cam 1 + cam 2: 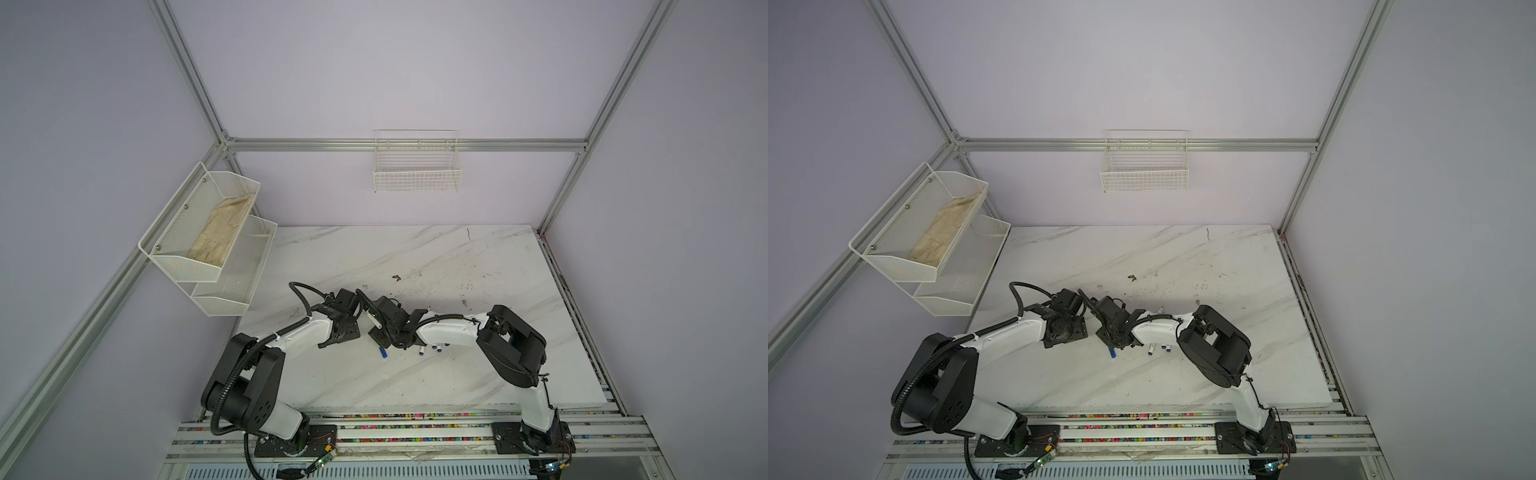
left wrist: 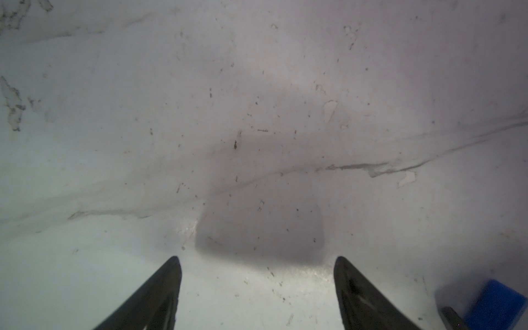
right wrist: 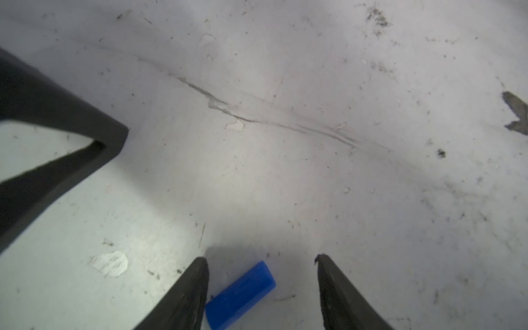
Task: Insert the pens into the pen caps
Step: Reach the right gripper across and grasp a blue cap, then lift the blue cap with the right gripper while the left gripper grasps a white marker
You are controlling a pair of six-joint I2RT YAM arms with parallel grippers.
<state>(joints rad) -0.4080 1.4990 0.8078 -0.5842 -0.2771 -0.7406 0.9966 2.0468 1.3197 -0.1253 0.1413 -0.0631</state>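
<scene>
Blue pen cap (image 3: 240, 294) partly hidden between spread, empty right gripper (image 3: 261, 257); left gripper (image 2: 257, 257) wide apart, empty.

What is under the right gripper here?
A blue cap lies on the table between the open fingers of the right gripper. One finger covers one end of the cap; anything beneath it is hidden.

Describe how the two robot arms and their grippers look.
Both the left arm and the right arm have white link shells and black joint housings. A black corrugated cable runs along the left arm. The left gripper and right gripper have black, tapered fingers.
</scene>
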